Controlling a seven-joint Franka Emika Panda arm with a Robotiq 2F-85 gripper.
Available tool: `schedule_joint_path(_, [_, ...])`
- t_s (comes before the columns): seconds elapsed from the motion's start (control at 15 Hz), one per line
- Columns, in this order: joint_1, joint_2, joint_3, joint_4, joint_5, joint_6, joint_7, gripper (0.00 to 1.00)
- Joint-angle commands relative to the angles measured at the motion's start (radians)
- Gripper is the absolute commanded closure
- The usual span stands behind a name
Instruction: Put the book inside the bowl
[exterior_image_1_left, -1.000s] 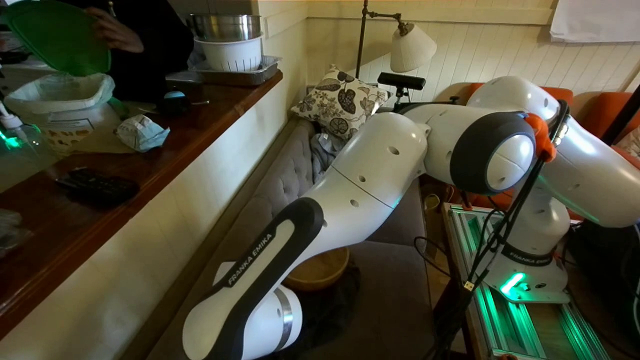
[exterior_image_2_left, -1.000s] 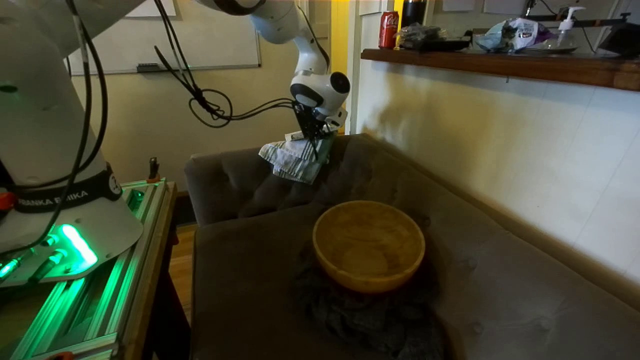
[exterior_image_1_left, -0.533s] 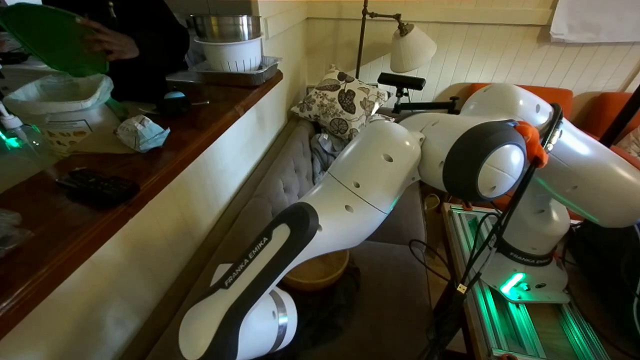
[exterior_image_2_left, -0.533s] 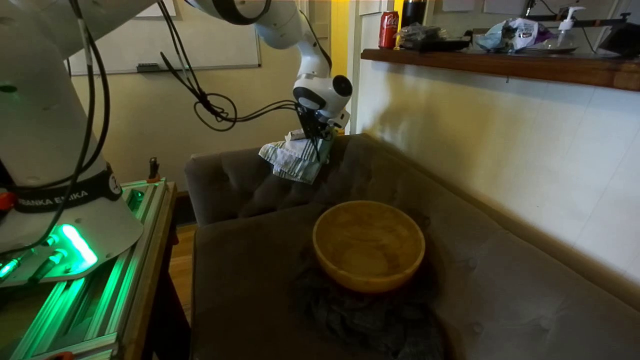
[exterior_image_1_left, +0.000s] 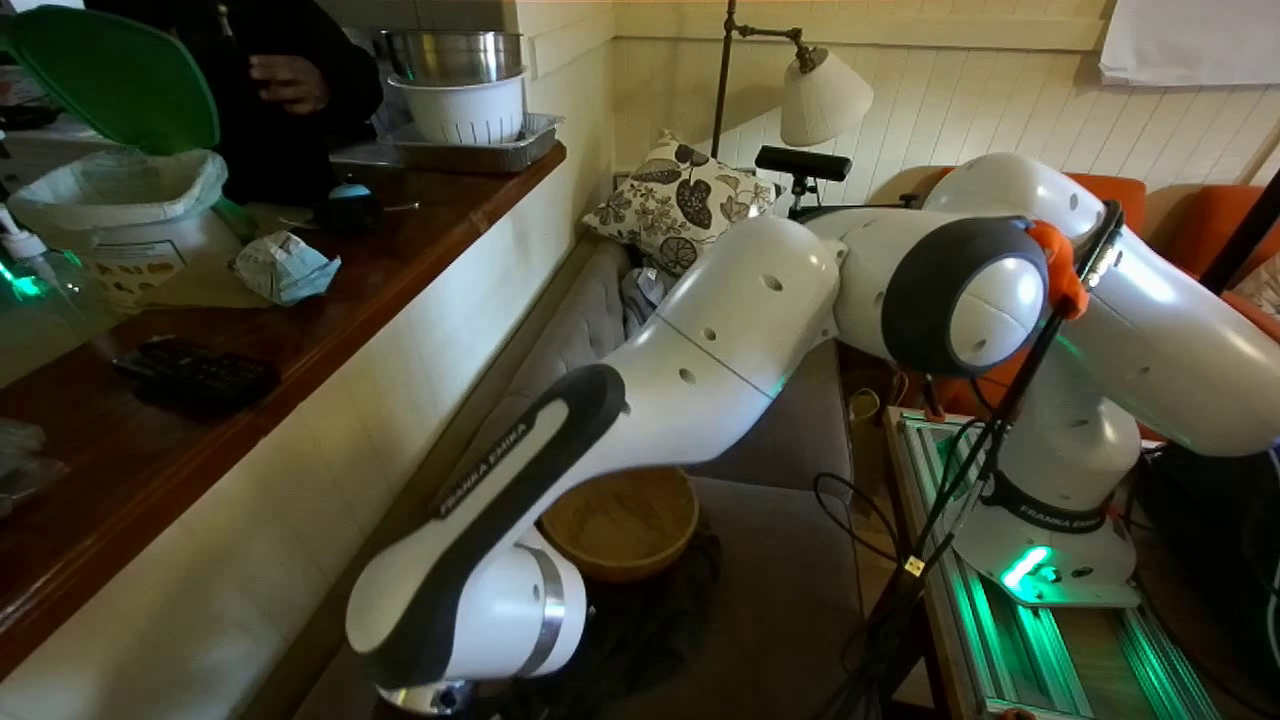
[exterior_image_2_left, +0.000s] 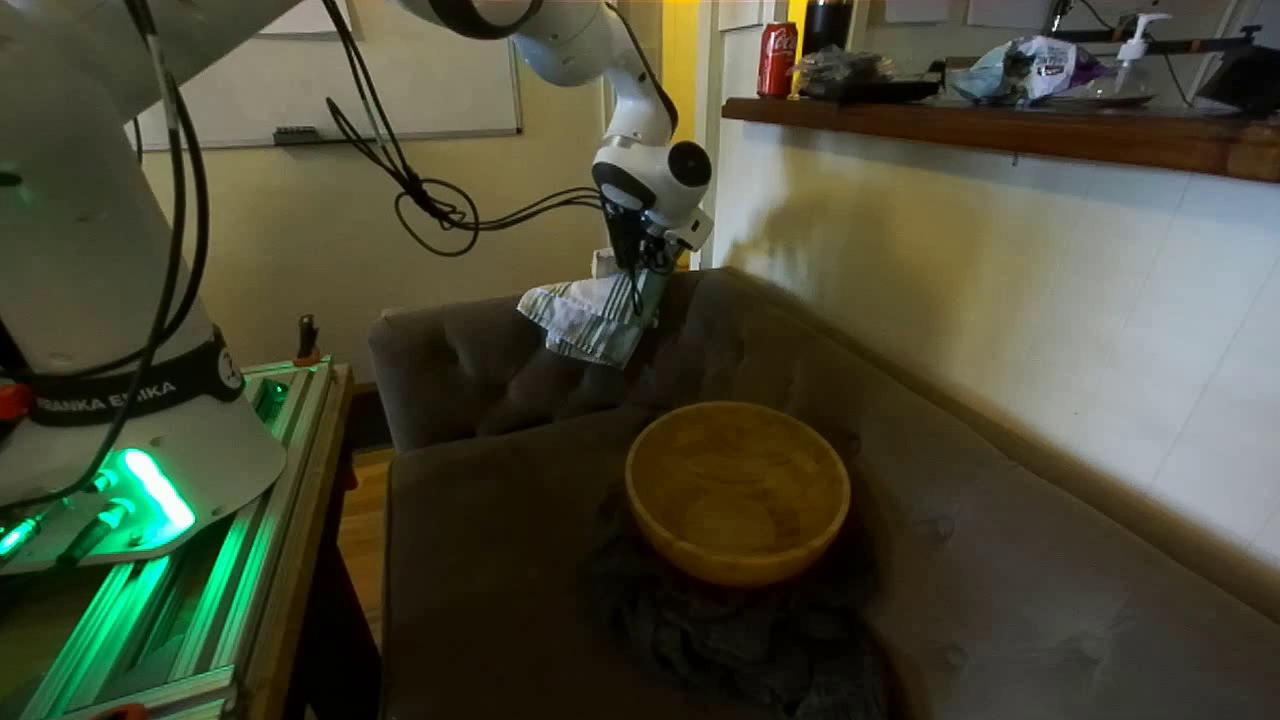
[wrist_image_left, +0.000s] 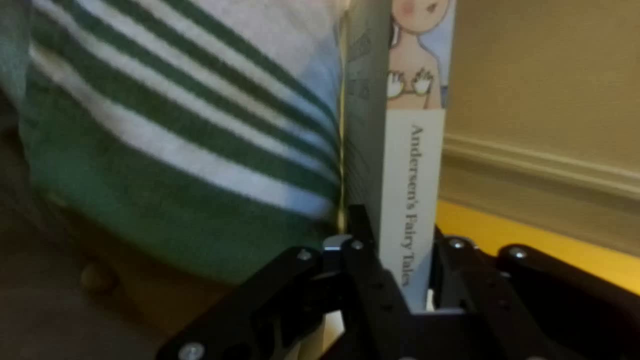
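One gray sofa (exterior_image_2_left: 500, 550) is seen in both exterior views, dark cloth (exterior_image_2_left: 750, 640) and a wooden bowl (exterior_image_2_left: 738, 500) set on it. In an exterior view, its far end is draped with a striped towel (exterior_image_2_left: 585, 320). Beside this, the gripper (wrist_image_left: 398, 227) is clamped on a book (wrist_image_left: 410, 175), jaws parted only by its thickness.

In an exterior view, the bowl (exterior_image_2_left: 738, 500) sits on a cloth (exterior_image_2_left: 735, 645) on the sofa (exterior_image_2_left: 490, 530), nearer the camera than the towel (exterior_image_2_left: 588, 318) draped over the sofa's far end. In the wrist view, the book (wrist_image_left: 411, 190) is just right of the towel, held in the gripper (wrist_image_left: 400, 237).
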Motion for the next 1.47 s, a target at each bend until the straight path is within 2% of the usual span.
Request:
schedule_joint_path(0.0, [-0.119, -0.176, 0.069, -0.18, 0.201, 0.144, -0.122, 0.94])
schedule_joint_path(0.2, [-0.186, -0.291, 0.102, -0.276, 0.383, 0.315, -0.23, 0.94])
schedule_joint_path(0.47, [-0.177, -0.405, 0.093, -0.388, 0.542, 0.588, -0.284, 0.94])
schedule_joint_path(0.6, [-0.16, -0.45, 0.09, -0.444, 0.597, 0.7, -0.265, 0.94])
schedule_joint_path(0.67, [-0.17, -0.367, 0.088, -0.355, 0.538, 0.64, -0.268, 0.94])
schedule_joint_path(0.73, [-0.167, -0.38, 0.089, -0.374, 0.543, 0.658, -0.268, 0.76])
schedule_joint_path(0.87, [-0.167, -0.375, 0.088, -0.373, 0.541, 0.652, -0.268, 0.76])
schedule_joint_path(0.93, [-0.167, -0.368, 0.086, -0.368, 0.541, 0.652, -0.268, 0.94])
schedule_joint_path(1.07, [-0.207, -0.361, 0.073, -0.383, 0.546, 0.674, -0.24, 0.94])
schedule_joint_path(1.13, [-0.128, -0.403, -0.056, -0.447, 0.435, 0.62, -0.059, 0.94])
schedule_joint_path(1.2, [-0.224, -0.369, 0.03, -0.409, 0.528, 0.678, -0.191, 0.94])
schedule_joint_path(1.27, [-0.231, -0.38, -0.003, -0.433, 0.516, 0.674, -0.16, 0.94])
schedule_joint_path(1.4, [-0.293, -0.409, -0.008, -0.502, 0.503, 0.655, -0.17, 0.94])
